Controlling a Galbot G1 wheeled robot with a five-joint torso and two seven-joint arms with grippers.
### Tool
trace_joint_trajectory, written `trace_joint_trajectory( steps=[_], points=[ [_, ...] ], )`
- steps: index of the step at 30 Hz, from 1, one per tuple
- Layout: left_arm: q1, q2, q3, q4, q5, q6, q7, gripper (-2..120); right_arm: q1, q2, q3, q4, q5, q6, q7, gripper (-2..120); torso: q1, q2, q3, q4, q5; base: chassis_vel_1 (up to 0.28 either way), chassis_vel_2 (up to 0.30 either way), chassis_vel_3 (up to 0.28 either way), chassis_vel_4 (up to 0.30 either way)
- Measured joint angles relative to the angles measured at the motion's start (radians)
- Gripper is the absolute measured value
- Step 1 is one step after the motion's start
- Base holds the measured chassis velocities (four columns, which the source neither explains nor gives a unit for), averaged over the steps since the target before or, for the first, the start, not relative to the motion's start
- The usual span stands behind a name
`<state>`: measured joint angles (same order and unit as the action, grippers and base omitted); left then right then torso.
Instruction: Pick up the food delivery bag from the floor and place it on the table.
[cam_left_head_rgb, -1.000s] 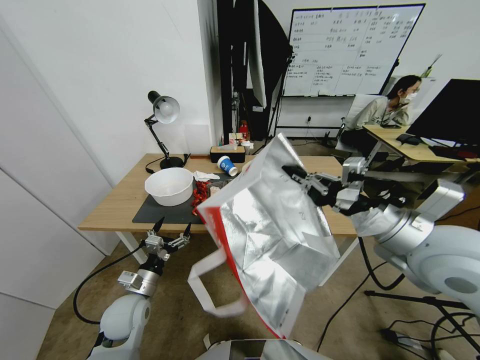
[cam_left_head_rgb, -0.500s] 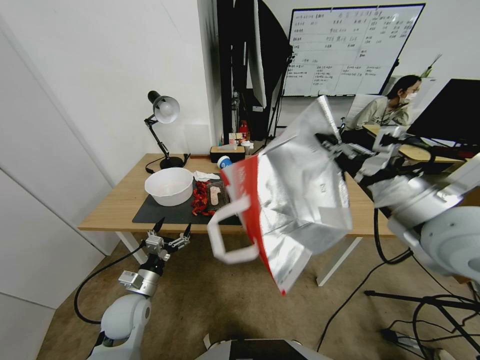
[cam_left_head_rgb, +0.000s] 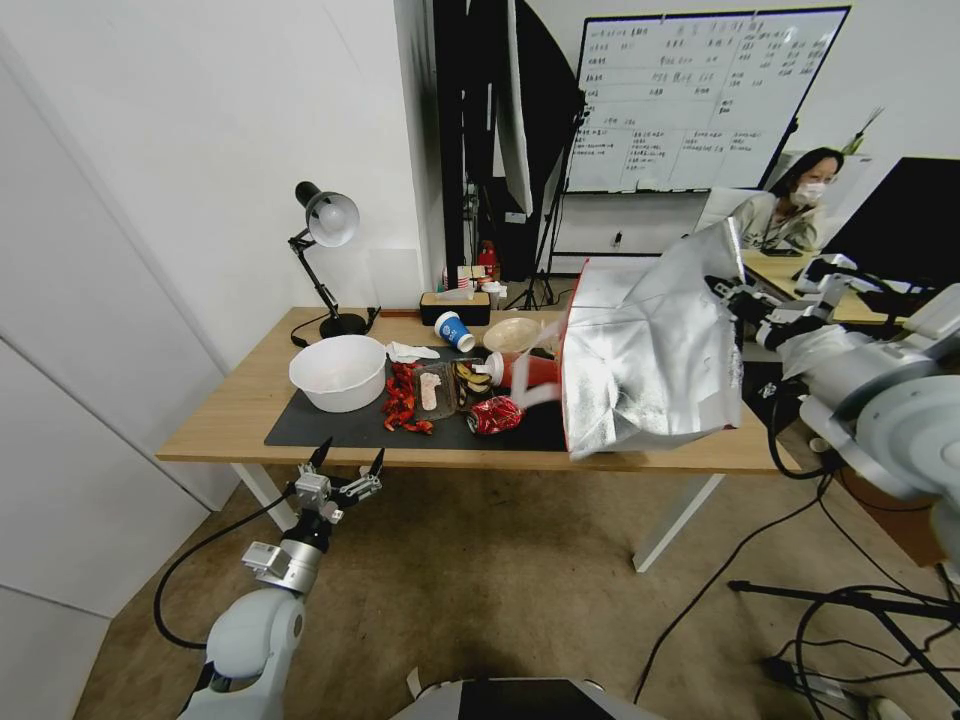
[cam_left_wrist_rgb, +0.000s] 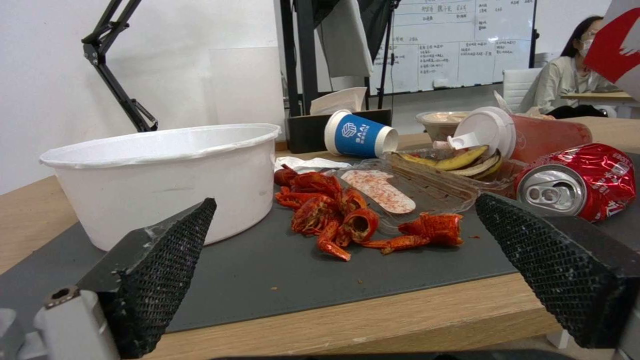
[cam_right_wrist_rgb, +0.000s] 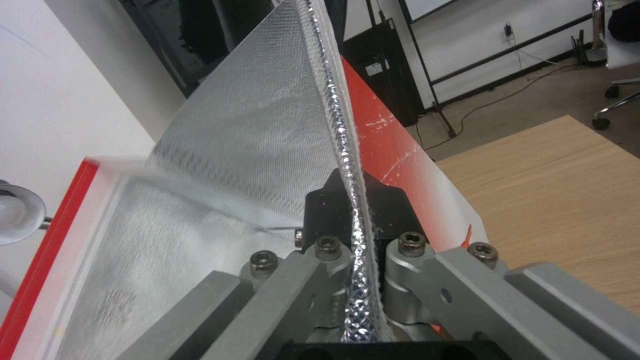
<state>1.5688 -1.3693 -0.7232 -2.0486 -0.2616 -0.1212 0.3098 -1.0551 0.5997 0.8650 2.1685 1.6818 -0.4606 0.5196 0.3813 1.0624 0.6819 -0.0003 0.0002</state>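
Clearly, the right end effector (cam_right_wrist_rgb: 352, 220) is clamped on the quilted foil rim of the food delivery bag (cam_left_head_rgb: 650, 345); in the right wrist view the silver seam runs straight between its two black fingers (cam_right_wrist_rgb: 390, 207), which press it from both sides. In the head view that end effector (cam_left_head_rgb: 738, 300) sits at the bag's upper far corner, over the right part of the worktop (cam_left_head_rgb: 230, 400). The bag hangs from that grip, tilted, with its crinkly silver lining facing the camera, a red edge down its left side and a white strap handle (cam_left_head_rgb: 535, 392) trailing at its lower left. Its lower edge is at the worktop's front right area; whether it rests on the wood or hangs just above cannot be told.

Just beside the bag, on the dark grey mat (cam_left_head_rgb: 330, 425), lie a crushed red soda can (cam_left_head_rgb: 495, 414), a clear tray with banana peel (cam_left_head_rgb: 470, 377), red crayfish shells (cam_left_head_rgb: 403, 397) and a white bowl (cam_left_head_rgb: 338, 371). A blue paper cup (cam_left_head_rgb: 455, 330) lies on its side behind them, and a black desk lamp (cam_left_head_rgb: 325, 250) stands at the back left corner.

The left end effector (cam_left_head_rgb: 347, 468) hovers low in front of the worktop's front edge, fingers spread wide and holding nothing; its wrist view looks across the mat between its two textured black fingertips (cam_left_wrist_rgb: 167, 255). Below, black cables trail over the floor (cam_left_head_rgb: 480, 590).
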Motion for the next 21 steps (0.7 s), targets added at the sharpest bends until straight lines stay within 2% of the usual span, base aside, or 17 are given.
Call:
trace_joint_trajectory(
  steps=[6,18,21],
  points=[
    [0.000,-0.002,0.007,0.000,0.008,0.000,0.000,100,0.020,-0.015,-0.020,-0.087,-0.044,-0.002,-0.076,0,0.000,0.000,0.000,0.0003,-0.0002,0.000,0.000,0.000,0.000],
    [0.001,-0.004,0.014,0.002,0.017,0.002,0.000,100,0.027,-0.023,-0.035,-0.179,-0.082,-0.022,-0.125,0,0.000,0.000,0.000,0.0001,-0.0001,0.000,0.000,0.000,0.000],
    [-0.004,-0.006,0.025,0.006,0.025,0.003,0.001,100,0.029,-0.028,-0.042,-0.210,-0.108,-0.021,-0.179,0,0.000,0.000,0.000,0.0004,0.0000,0.000,0.000,0.000,0.000]
  ],
)
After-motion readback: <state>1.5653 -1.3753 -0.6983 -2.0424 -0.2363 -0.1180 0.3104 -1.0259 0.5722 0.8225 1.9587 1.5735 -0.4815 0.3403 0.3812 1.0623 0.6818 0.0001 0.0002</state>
